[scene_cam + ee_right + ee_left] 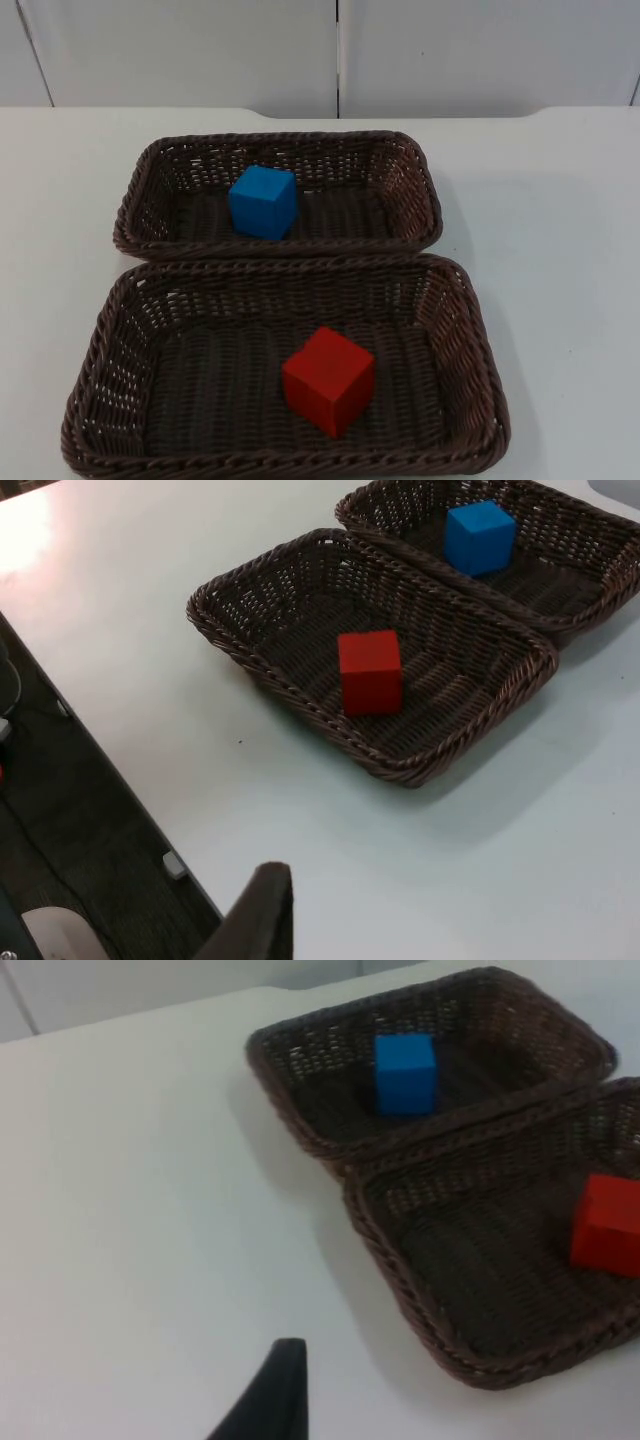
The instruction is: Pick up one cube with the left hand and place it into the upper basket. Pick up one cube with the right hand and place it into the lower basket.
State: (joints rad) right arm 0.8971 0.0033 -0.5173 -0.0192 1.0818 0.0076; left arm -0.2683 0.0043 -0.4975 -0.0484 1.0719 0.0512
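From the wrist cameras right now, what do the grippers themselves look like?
Little of either is visible. The left gripper appears as one matte black fingertip, tapering to a blunt rounded end, over the white table. The right gripper looks the same: a plain black, round-ended fingertip, no markings.

The left gripper point(270, 1395) shows one matte black fingertip, a tapered blade with a rounded tip. The right gripper point(258, 912) shows a like fingertip, dark and smooth.
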